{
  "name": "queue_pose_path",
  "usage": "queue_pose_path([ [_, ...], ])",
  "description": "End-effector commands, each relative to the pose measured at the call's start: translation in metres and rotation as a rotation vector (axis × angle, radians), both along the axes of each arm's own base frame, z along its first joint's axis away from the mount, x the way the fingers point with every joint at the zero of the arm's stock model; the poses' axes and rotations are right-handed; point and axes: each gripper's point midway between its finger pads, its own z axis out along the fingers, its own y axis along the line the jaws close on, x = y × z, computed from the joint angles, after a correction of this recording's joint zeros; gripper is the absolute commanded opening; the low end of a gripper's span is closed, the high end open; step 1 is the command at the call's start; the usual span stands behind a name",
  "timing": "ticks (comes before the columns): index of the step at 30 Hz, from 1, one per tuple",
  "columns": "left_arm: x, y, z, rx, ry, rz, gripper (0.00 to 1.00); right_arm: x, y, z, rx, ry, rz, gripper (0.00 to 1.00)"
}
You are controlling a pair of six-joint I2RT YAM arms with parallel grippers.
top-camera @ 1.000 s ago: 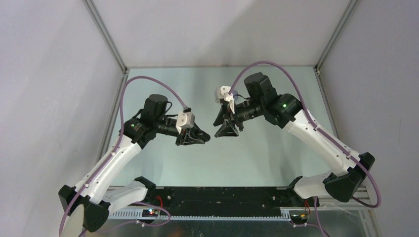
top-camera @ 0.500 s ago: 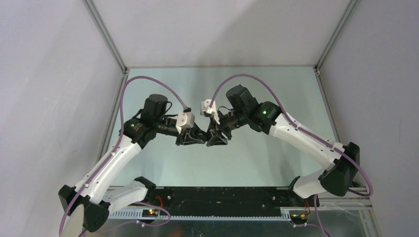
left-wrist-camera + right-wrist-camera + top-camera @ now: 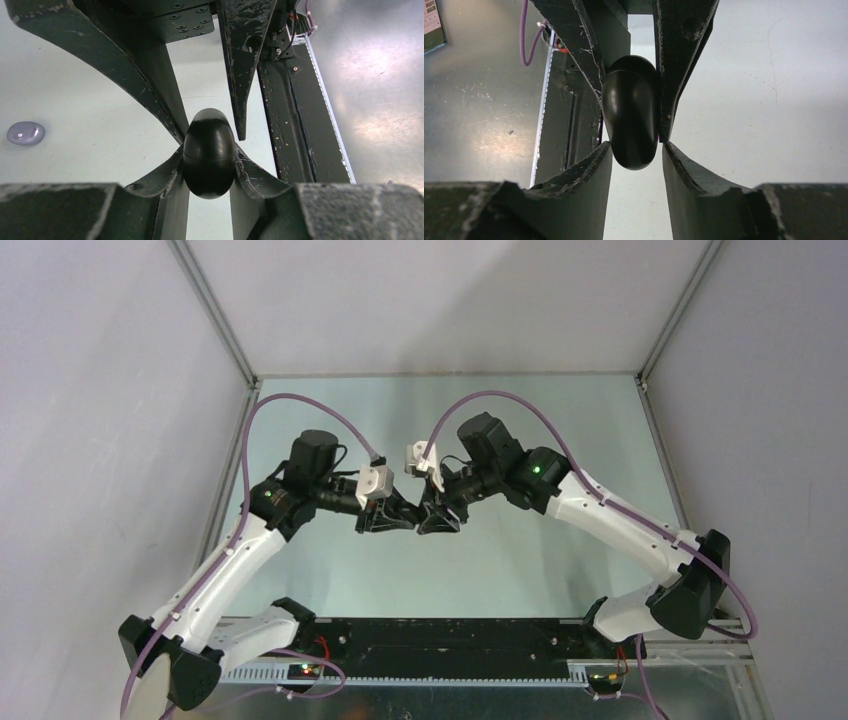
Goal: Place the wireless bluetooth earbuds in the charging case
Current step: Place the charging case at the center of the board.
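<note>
Since the view one second earlier, the right arm (image 3: 610,508) has swung inward. Its gripper, then apart from the left one, now meets it nose to nose over the middle of the table (image 3: 560,420). The left arm (image 3: 235,555) has kept its place.

Left gripper (image 3: 209,152): fingers pressed tight on a glossy black, egg-shaped case (image 3: 630,112), one on each flank.

Right gripper (image 3: 636,146): jaws partly apart, straddling the same case from the opposite side. One finger touches its shell and the other lies just beside it; whether the pair presses cannot be told.

A thin purple line (image 3: 658,136) shows at the case's edge in the right wrist view, and what it is remains unclear. One pale purple case (image 3: 26,133) lies on the table, off to one side of the black one.
</note>
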Motion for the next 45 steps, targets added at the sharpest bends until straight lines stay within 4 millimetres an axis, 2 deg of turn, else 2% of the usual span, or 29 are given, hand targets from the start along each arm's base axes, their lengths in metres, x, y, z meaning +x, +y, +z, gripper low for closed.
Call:
queue_pose_path([
  [1, 0.000, -0.002, 0.014, -0.031, -0.033, -0.012, 0.07, 0.001, 0.003, 0.029, 0.076, -0.082, 0.004, 0.47],
  [12, 0.001, -0.003, 0.012, -0.029, -0.029, -0.012, 0.07, 0.008, 0.004, 0.031, 0.069, -0.118, -0.025, 0.47],
  [16, 0.001, -0.003, 0.010, -0.026, -0.029, -0.010, 0.07, 0.007, 0.004, 0.034, 0.069, -0.118, -0.016, 0.38],
  [21, 0.002, -0.003, 0.009, -0.024, -0.026, -0.008, 0.08, 0.004, 0.006, 0.037, 0.061, -0.115, 0.008, 0.19],
  [25, 0.003, -0.003, 0.008, -0.021, -0.021, -0.005, 0.20, 0.004, 0.007, 0.036, 0.054, -0.118, 0.014, 0.15],
  [28, 0.003, -0.004, 0.010, -0.023, -0.019, -0.005, 0.42, 0.003, 0.006, 0.036, 0.052, -0.118, 0.014, 0.15],
  [32, 0.004, -0.004, 0.010, -0.024, -0.014, -0.003, 0.62, 0.003, 0.006, 0.036, 0.051, -0.118, 0.013, 0.15],
  [33, 0.003, -0.004, 0.011, -0.024, -0.014, -0.004, 0.71, 0.003, 0.006, 0.036, 0.051, -0.117, 0.012, 0.15],
  [34, 0.003, -0.004, 0.011, -0.024, -0.019, -0.006, 0.75, 0.003, 0.006, 0.036, 0.051, -0.117, 0.011, 0.15],
  [35, 0.002, -0.003, 0.011, -0.023, -0.020, -0.006, 0.89, 0.003, 0.006, 0.035, 0.050, -0.115, 0.010, 0.15],
  [37, 0.001, -0.002, 0.012, -0.020, -0.031, -0.007, 0.98, 0.005, 0.006, 0.035, 0.050, -0.120, 0.005, 0.15],
  [41, 0.005, 0.001, 0.012, -0.006, -0.060, 0.015, 0.99, 0.009, 0.003, 0.032, 0.042, -0.125, -0.011, 0.15],
  [45, 0.014, 0.006, 0.019, -0.017, -0.090, 0.069, 0.99, 0.022, -0.006, 0.028, 0.048, -0.103, -0.048, 0.15],
])
